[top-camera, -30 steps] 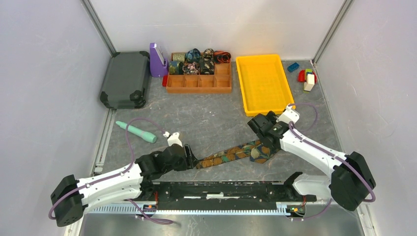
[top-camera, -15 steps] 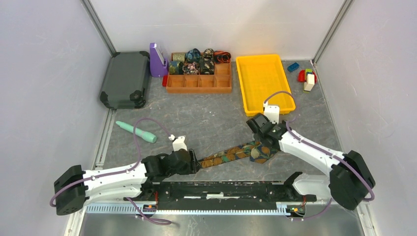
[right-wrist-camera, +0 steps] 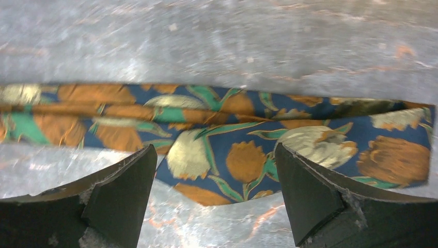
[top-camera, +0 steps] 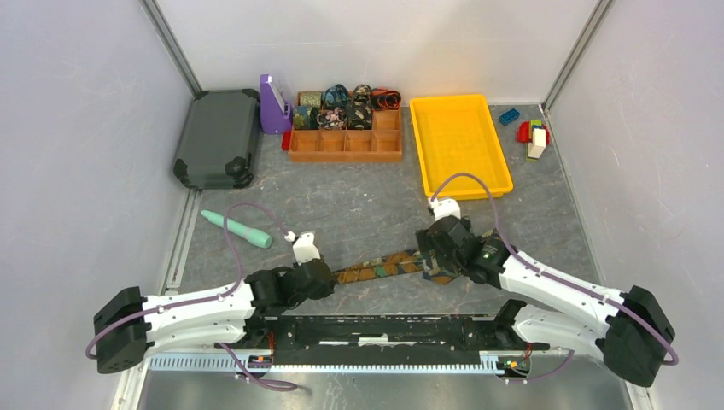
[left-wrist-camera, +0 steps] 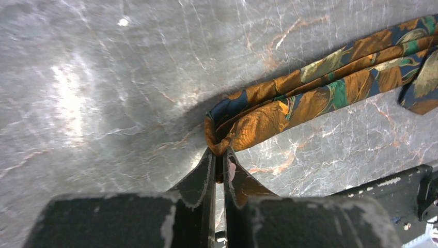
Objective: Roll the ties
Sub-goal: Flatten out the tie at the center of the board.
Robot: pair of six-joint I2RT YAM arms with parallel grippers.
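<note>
Tie (top-camera: 380, 266) flat on table (top-camera: 359, 205); left tool (left-wrist-camera: 218, 157) clamped on its folded end; right tool (right-wrist-camera: 214, 155) spread wide apart, low over the broad end, not gripping.

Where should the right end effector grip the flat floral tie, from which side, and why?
Grip the wide end of the tie, coming down from above. It lies flat on the table, so a side approach likely finds no purchase. The open right end effector is over that end; the left end effector pinches the folded end.
</note>
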